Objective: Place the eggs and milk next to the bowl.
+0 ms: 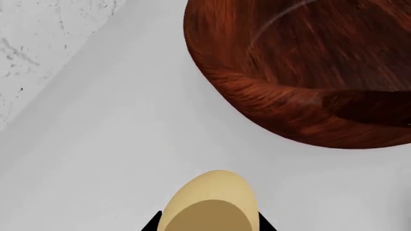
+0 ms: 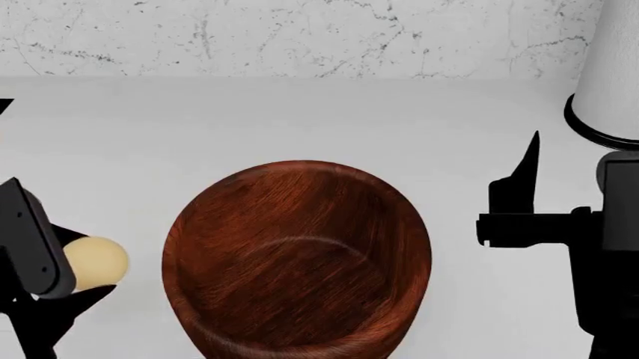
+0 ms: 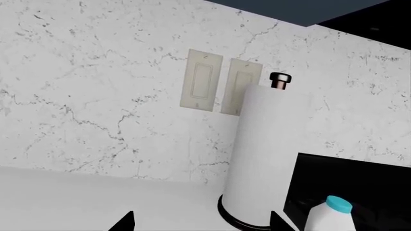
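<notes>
**Setting the tan egg down beside the bowl**

The bowl (image 2: 298, 258) is the biggest thing here, a wide reddish-brown wooden round sitting on the pale counter (image 2: 299, 123) between the two arms. Seen from the left wrist, its rim curves just ahead of the left jaws, near them but not touching.

Next in size is the tall white cylinder with a black base ring (image 3: 260, 159), standing against the marbled wall well ahead of the right jaws. The milk (image 3: 328, 216) stands just beside that cylinder, only its teal cap and white shoulder showing, still far from the bowl.

The right gripper (image 2: 519, 202) hangs empty off the bowl's right side; one dark finger points up, and from these views I cannot tell whether its jaws are spread or pressed together.

The left gripper (image 2: 75, 280) has its jaws pinching the yellow-tan egg (image 2: 96, 262), which bulges out between them, close to the bowl's left flank. The white egg is not in view.

To do this step well, I judge the egg should be lowered until it meets the counter before the jaws part, and parted slowly, since an oval egg rolls readily. Keeping clear of the bowl's wall avoids nudging it.
</notes>
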Motion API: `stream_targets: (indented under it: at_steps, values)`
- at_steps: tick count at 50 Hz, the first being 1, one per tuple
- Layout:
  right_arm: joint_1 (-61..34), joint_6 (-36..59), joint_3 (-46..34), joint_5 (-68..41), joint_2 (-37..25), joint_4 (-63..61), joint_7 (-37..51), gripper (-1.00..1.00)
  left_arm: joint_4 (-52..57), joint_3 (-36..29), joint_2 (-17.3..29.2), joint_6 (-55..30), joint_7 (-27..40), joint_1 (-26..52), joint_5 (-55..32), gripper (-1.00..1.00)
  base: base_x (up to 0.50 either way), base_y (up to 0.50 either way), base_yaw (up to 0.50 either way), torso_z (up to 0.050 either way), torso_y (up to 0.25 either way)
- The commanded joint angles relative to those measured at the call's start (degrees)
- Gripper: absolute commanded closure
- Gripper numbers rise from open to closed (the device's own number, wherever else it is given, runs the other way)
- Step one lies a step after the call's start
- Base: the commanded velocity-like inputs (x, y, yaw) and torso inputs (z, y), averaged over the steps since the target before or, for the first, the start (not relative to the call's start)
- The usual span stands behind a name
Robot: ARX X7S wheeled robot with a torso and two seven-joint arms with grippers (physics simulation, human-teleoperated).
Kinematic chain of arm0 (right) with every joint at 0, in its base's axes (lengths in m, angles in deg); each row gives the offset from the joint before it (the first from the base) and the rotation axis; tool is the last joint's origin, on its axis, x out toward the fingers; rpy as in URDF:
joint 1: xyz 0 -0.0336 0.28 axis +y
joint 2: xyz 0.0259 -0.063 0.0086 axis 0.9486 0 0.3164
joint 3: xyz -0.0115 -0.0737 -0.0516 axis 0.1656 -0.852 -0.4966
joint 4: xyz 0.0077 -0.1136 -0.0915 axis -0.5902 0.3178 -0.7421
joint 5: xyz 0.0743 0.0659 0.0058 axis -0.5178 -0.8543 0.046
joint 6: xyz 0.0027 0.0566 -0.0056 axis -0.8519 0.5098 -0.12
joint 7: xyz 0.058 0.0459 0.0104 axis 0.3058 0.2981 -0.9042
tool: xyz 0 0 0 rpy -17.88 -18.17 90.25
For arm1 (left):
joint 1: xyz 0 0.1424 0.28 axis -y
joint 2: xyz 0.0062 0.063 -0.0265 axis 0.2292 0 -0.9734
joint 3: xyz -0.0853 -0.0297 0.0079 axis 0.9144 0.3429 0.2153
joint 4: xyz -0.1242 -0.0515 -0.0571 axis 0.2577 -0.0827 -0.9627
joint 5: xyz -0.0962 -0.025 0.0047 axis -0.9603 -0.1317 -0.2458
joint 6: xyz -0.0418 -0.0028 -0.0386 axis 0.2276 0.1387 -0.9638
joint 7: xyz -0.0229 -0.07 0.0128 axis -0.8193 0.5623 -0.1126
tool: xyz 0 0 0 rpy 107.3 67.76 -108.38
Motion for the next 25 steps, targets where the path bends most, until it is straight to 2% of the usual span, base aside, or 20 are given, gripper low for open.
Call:
stream_targets:
  at_steps: [1, 25]
  values:
    - [0.1, 0.0, -0.2, 0.0, 0.0, 0.1, 0.2, -1.00, -1.5, -1.0, -1.4, 0.7, 0.3, 0.0, -0.1, 1.00, 0.00, 0.00, 0.00, 0.000, 0.000]
    - [-0.4, -0.1, -0.3, -0.1, -0.1, 0.5, 0.3, -1.00, -3.2, -3.5, -3.5, 2.1, -0.3, -0.9, 1.0, 1.00, 0.00, 0.00, 0.00, 0.000, 0.000]
